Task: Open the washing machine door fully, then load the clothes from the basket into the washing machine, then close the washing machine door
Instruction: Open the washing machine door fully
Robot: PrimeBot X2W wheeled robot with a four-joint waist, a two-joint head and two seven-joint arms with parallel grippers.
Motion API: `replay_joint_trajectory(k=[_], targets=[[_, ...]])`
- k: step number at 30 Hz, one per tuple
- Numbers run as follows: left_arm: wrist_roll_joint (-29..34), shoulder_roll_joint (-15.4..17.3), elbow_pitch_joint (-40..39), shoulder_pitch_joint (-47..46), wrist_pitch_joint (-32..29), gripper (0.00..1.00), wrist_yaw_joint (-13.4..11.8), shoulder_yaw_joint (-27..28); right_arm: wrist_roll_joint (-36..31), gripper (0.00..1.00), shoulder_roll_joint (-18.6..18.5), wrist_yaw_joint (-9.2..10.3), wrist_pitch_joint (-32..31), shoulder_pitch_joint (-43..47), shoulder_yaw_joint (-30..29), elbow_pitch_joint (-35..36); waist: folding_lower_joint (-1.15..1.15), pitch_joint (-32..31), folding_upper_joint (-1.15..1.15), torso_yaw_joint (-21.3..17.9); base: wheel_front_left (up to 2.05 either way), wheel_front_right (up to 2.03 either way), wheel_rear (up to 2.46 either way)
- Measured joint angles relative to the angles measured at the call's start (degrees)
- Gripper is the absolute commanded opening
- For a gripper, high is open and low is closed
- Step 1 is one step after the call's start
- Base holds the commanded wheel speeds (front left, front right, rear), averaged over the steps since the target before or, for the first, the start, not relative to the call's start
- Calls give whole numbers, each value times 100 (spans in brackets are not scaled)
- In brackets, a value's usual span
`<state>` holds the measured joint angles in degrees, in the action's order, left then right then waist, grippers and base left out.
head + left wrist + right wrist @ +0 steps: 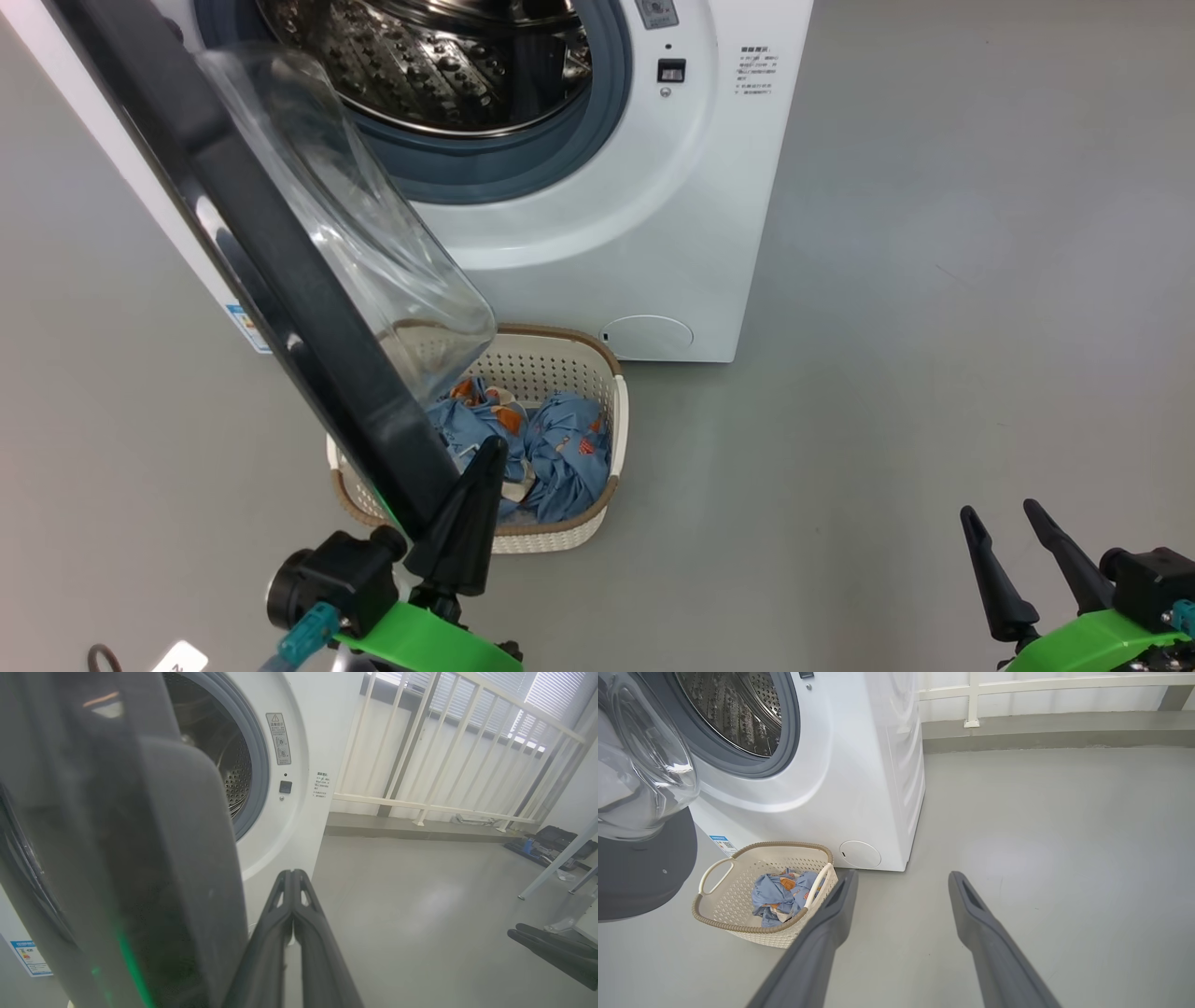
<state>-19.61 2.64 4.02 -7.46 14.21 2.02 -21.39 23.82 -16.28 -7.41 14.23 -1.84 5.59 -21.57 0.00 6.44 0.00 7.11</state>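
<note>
1. The floor is plain grey and smooth. In the left wrist view a white railing crosses the upper right, with window blinds behind it.
2. The white washing machine stands in the upper centre of the head view. Its steel drum shows inside the grey gasket.
3. The door is swung out from the machine. Its black rim slants across the left half of the head view, from the upper left down to the lower centre. Its glass bowl bulges toward the right.
4. The basket stands on the floor in front of the machine, in the lower centre of the head view, just to the left of the round cap. The lower end of the door covers its left part in that view.
5. The clothes, light blue with orange-brown prints, lie crumpled inside the basket.
6. The left gripper is at the lower centre-left of the head view, pointing up. Its two fingers are pressed together with nothing between them. It is just beside the lower end of the door's rim; whether it touches the rim, I cannot tell.
7. The right gripper is in the lower right corner of the head view, well apart from the basket and the machine. Its fingers are spread apart and hold nothing.
8. A blue label sticker shows on the machine's front, at the left of the door's rim.
</note>
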Motion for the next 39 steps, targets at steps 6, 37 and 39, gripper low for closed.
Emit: replay_joint_trajectory(k=[6, 37, 39], targets=[[0, -13, 82, 0, 1, 0, 1, 27, 0, 100, -2, 0, 0, 1, -32, 14, 0, -21, 0, 36, 0, 0, 0], [2, 191, -56, 318, 41, 0, -89, 155, -112, 100, -68, 0, 0, 17, -144, 85, 0, -89, 0, 882, 0, 0, 0], [0, 197, -74, 341, 41, 0, -126, 178, -112, 100, -83, 0, 0, 18, -149, 90, 0, -81, 0, 959, 0, 0, 0]])
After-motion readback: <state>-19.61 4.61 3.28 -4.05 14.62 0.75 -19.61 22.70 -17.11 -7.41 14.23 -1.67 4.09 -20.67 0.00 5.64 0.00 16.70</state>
